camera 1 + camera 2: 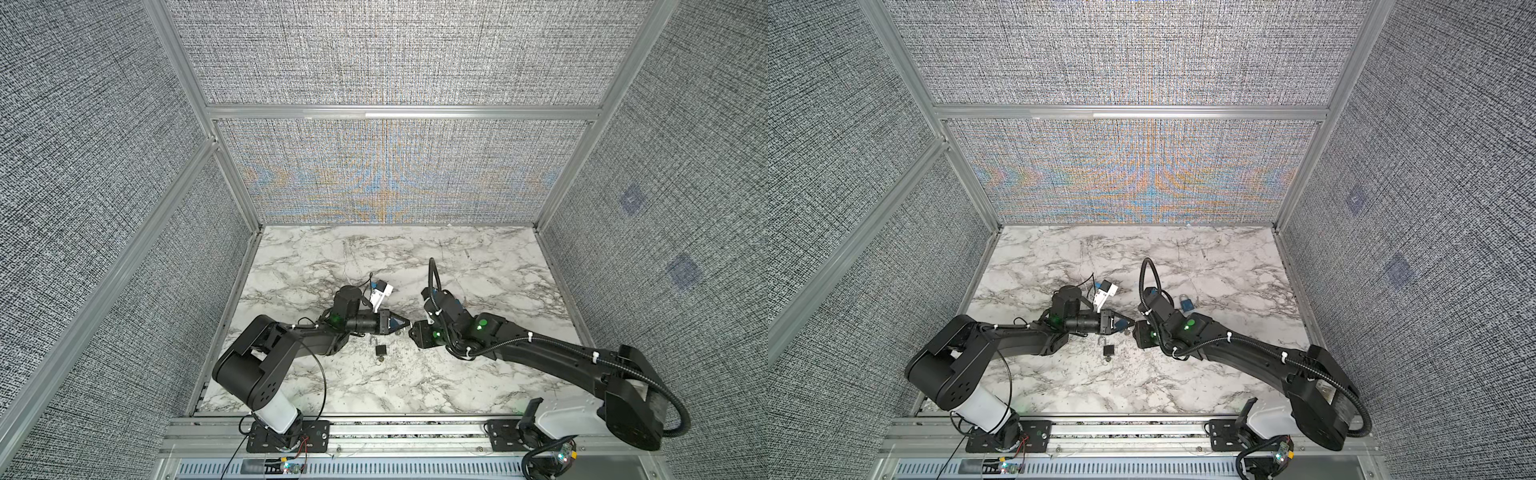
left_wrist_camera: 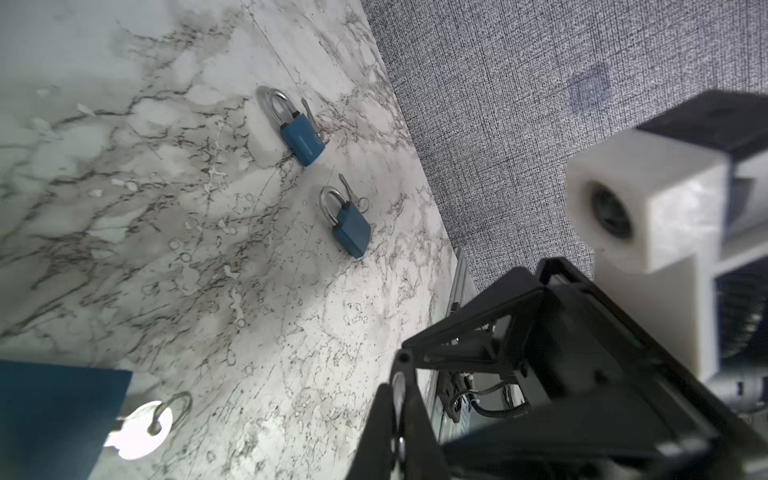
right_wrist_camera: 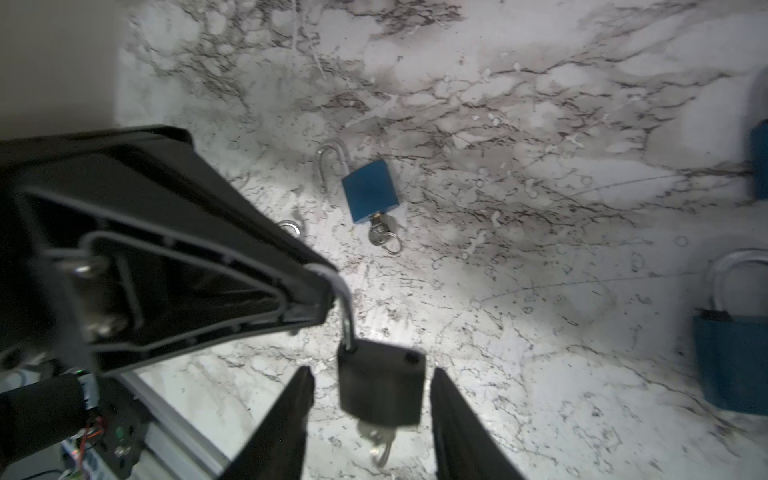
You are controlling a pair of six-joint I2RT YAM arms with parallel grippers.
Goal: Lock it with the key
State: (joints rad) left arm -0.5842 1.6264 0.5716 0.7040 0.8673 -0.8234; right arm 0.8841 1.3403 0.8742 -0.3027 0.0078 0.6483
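Nearest the front edge of the surface (image 1: pixel 457 395) an open lock (image 1: pixel 380 350) lies flat, shackle swung out, a second key (image 3: pixel 384 235) in its base. Just beyond it, above the middle, my left hand (image 3: pixel 329 291) is clamped on the shackle of the held lock (image 3: pixel 382 390), which hangs with the key (image 3: pixel 376 438) in its underside. My right hand (image 3: pixel 372 372) is spread, one finger on each side of that lock's body, not touching it. Farther off, right of the middle, lie a third lock (image 2: pixel 351 226) and a fourth lock (image 2: pixel 305 139).
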